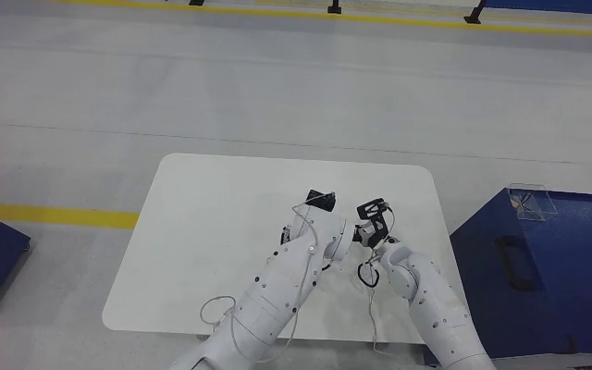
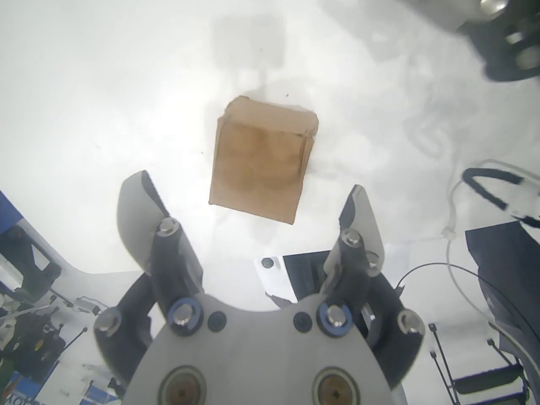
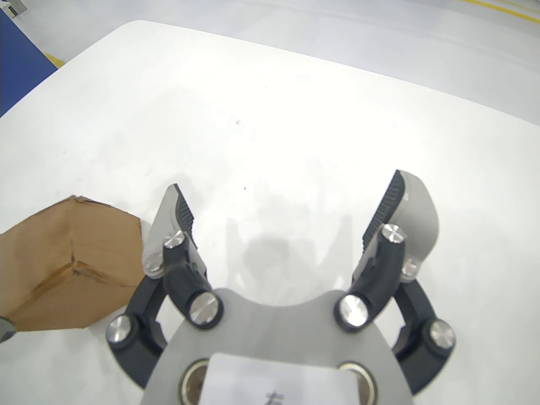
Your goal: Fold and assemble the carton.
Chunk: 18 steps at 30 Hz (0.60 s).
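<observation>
A small brown carton (image 2: 259, 166) stands on the white table (image 1: 213, 213), partly folded and still open, its inner walls meeting in a corner. My left gripper (image 2: 249, 189) hangs open just above it, one finger on either side and neither touching. My right gripper (image 3: 289, 187) is open and holds nothing; it sits low over bare table with the carton (image 3: 71, 263) close beside one finger. In the left wrist view the right gripper (image 2: 498, 22) shows farther off. From above, the left arm (image 1: 305, 250) and right arm (image 1: 407, 277) meet near the table's middle and hide the carton.
A blue bin (image 1: 527, 268) with a clear plastic container (image 1: 532, 199) on it stands off the table's right edge. Another blue object (image 1: 9, 250) sits at the far left. A white cable (image 2: 451, 212) trails near the right arm. Bare table lies ahead.
</observation>
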Tool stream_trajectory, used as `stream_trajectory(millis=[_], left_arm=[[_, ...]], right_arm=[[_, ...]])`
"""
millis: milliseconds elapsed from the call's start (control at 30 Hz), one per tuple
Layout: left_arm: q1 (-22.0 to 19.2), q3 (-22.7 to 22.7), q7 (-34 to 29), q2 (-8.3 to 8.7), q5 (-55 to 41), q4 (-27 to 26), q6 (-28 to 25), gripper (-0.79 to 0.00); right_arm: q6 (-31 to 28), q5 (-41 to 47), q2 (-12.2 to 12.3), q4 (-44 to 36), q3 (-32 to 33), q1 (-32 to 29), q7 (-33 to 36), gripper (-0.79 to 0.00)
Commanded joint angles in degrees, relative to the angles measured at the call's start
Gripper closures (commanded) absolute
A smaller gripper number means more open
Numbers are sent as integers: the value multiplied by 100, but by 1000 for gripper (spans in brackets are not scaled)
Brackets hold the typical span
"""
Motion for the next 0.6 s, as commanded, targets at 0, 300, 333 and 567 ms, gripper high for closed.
stream_trajectory(millis=[0,300,333,567], left_arm=[[378,34,275,-20,832,-1103,274,-785],[2968,447,4036,652,1729,-3716,95,0],[3190,380,4496,753,1634,-3785,-31,0],[4336,-400,6547,1114,674,-3789,-545,0]], right_arm=[[0,0,0,0,0,0,0,-785],[0,0,0,0,0,0,0,-785],[0,0,0,0,0,0,0,-785],[0,0,0,0,0,0,0,-785]])
